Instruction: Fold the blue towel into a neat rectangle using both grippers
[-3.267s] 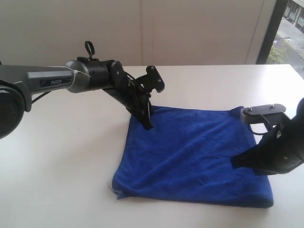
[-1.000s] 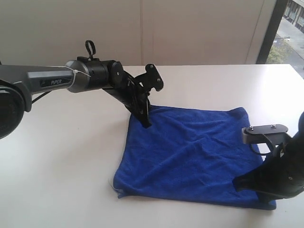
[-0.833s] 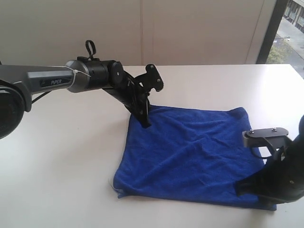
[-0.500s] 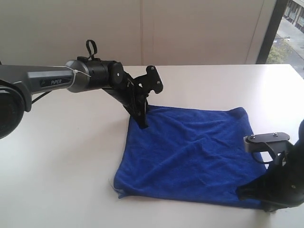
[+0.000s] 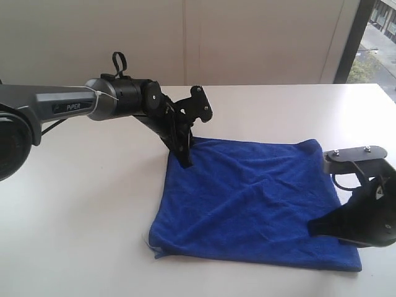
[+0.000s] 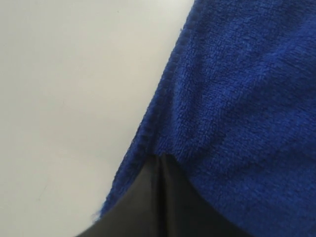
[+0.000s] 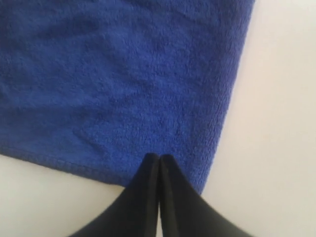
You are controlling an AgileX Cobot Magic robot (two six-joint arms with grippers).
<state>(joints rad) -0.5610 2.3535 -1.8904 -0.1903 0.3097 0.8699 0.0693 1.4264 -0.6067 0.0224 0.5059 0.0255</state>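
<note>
The blue towel (image 5: 250, 204) lies spread on the white table, slightly rumpled in the middle, with a small white tag (image 5: 148, 247) at its near left corner. My left gripper (image 5: 185, 163) is closed, its tips holding up the towel's far left corner; in the left wrist view the hem (image 6: 165, 94) puckers at the tips (image 6: 160, 159). My right gripper (image 5: 312, 228) is shut too, hovering over the towel near its near right corner (image 5: 357, 267). In the right wrist view its tips (image 7: 159, 158) sit just inside that corner of the towel (image 7: 123, 74).
The white table (image 5: 80, 204) runs wide to the left and behind the towel. A white wall stands at the back and a window (image 5: 377, 37) at the far right. The grey PiPER tube (image 5: 62, 106) of the left arm spans the left side.
My right gripper slid toward the table's near edge along the towel's right side, then rose back up. The towel's near right corner now lies stretched out flat. The left gripper edged slightly left.
</note>
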